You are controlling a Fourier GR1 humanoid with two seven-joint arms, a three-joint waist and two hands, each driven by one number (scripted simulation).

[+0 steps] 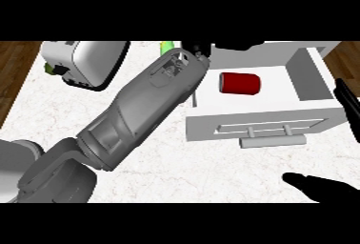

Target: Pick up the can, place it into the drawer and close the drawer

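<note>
No writing is being shown on the red cylindrical can point(240, 84), lying in the open white drawer point(257, 122). The left hand point(199, 48) is largely hidden; its fingers cannot be told. The right hand point(330, 190) is being held open.

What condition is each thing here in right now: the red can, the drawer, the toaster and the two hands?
Can: lying inside the drawer, nothing holding it.
Drawer: pulled open.
Toaster: on the counter, partly cut off.
Left hand: at the drawer's back corner, fingers hidden.
Right hand: open, low right, holding nothing.
</note>
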